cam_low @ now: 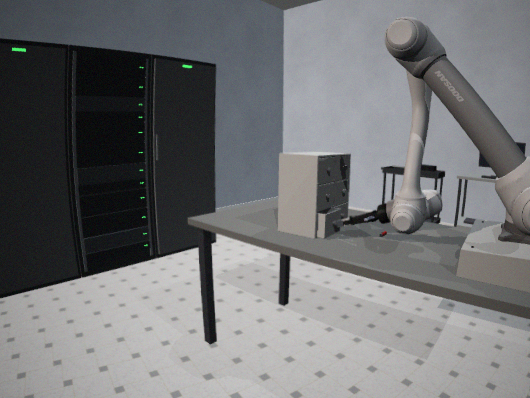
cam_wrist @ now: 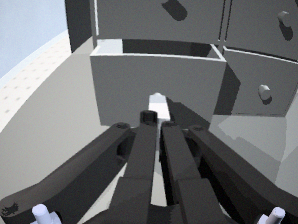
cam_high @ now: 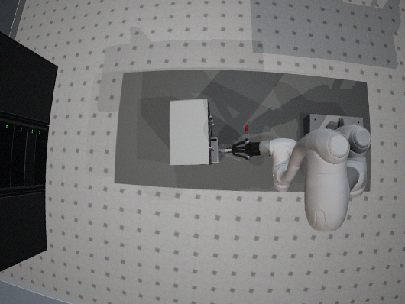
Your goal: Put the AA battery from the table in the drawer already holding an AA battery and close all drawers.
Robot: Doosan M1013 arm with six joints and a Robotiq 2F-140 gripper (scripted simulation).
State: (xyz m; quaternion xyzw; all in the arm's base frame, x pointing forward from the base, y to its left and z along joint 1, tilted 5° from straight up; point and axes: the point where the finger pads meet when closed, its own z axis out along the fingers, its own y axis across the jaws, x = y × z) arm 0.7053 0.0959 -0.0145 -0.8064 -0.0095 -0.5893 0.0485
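The small white chest stands on the grey table, its drawer fronts facing my arm; it also shows in the side view. Its bottom drawer at one end is pulled out a little, also seen in the side view and the wrist view. The inside of the drawer is hidden. My gripper is shut, fingertips together right at that drawer's front, where they hide its knob. The red AA battery lies on the table beside my wrist, apart from the fingers.
The other drawers are pushed in, each with a round knob. My arm's base block stands at the table's far end. A tall black server rack stands off the table.
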